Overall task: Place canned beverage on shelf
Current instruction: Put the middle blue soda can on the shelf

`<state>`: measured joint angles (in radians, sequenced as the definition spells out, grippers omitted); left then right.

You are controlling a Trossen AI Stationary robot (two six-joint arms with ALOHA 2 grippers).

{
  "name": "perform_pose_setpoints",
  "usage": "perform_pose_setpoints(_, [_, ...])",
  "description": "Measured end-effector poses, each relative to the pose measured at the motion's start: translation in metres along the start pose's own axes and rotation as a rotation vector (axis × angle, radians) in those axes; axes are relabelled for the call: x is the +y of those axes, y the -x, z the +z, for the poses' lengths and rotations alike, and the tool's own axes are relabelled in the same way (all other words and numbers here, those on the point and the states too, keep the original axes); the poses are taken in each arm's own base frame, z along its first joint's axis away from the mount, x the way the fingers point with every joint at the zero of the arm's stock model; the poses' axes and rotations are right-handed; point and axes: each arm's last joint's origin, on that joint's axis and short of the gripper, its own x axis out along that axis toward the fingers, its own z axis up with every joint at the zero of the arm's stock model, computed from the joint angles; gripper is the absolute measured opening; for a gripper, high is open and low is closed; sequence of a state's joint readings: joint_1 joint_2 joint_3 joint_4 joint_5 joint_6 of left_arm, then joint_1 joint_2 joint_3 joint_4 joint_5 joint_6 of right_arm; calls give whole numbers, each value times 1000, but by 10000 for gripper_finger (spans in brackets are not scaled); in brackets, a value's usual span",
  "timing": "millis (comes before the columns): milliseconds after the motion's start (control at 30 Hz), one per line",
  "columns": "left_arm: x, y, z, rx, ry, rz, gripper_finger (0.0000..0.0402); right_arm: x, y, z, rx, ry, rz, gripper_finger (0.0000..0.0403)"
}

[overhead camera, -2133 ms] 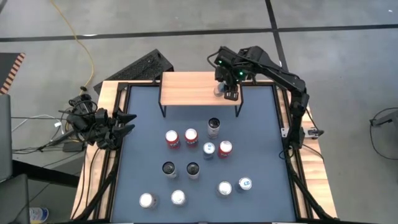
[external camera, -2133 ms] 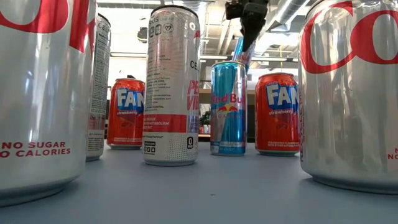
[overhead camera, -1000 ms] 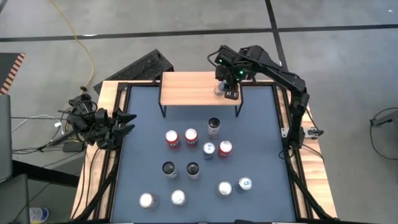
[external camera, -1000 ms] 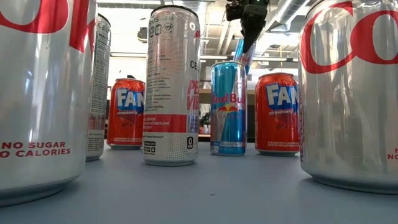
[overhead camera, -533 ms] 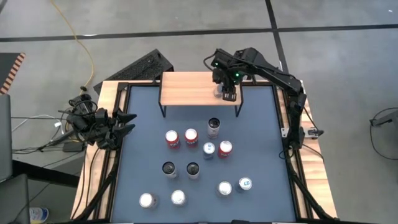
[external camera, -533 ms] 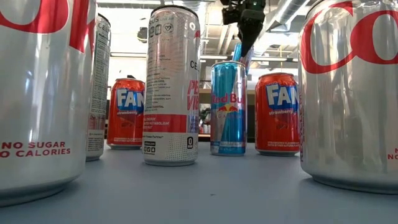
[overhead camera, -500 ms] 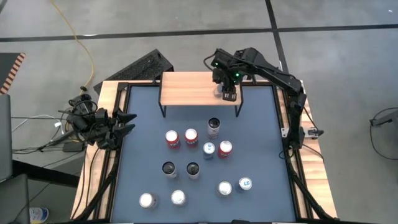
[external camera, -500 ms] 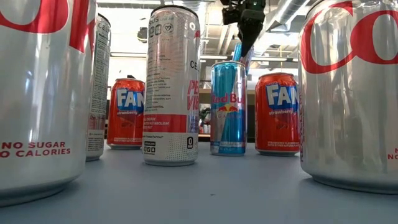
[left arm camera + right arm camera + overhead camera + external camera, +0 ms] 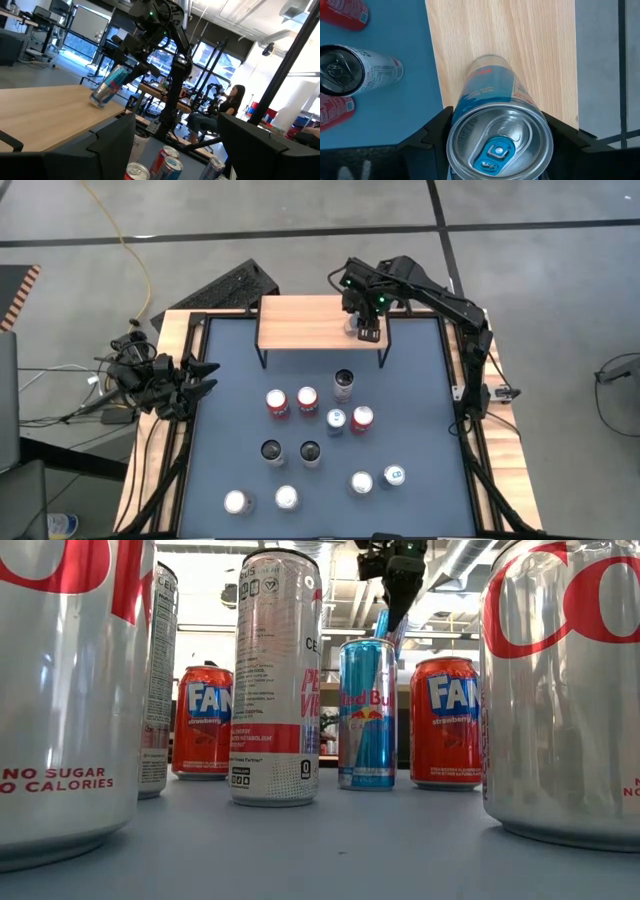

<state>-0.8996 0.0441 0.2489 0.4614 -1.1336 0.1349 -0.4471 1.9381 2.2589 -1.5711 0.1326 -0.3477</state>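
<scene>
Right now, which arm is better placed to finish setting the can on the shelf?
Right. Its gripper is over the shelf, jaws either side of the blue can standing there. The left gripper waits at the table's left edge.

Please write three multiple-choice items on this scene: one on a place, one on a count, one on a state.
1. Where is the blue can?
A. On the shelf, toward the right arm's end
B. On the mat
C. In the left pincer

2. How many red cans stand on the mat?
A. One
B. Three
C. Six

3. How does the blue can stand?
A. Upright
B. Tilted
C. Lying flat

Key: 1 A, it touches the wooden top, between the right pincer's fingers. 2 B, the high view shows three red tops. 3 B, the left wrist view shows it leaning.
</scene>
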Motion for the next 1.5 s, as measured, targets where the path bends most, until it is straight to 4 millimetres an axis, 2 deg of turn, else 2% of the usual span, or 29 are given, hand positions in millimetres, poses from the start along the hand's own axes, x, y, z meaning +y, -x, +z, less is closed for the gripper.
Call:
perform_pose_setpoints(233, [0, 0, 0, 0, 0, 0, 272, 0, 0, 0, 0, -11, 0, 238])
perform_pose_setpoints(533, [0, 0, 0, 0, 0, 0, 272, -5, 0, -2, 0, -31, -4, 261])
perform_pose_setpoints(1133, [0, 0, 0, 0, -1, 0, 272, -5, -1, -1, -5, -25, -9, 268])
perform_pose_setpoints(1500, [0, 0, 0, 0, -20, 0, 272, -3, 0, 0, 7, -10, -50, 309])
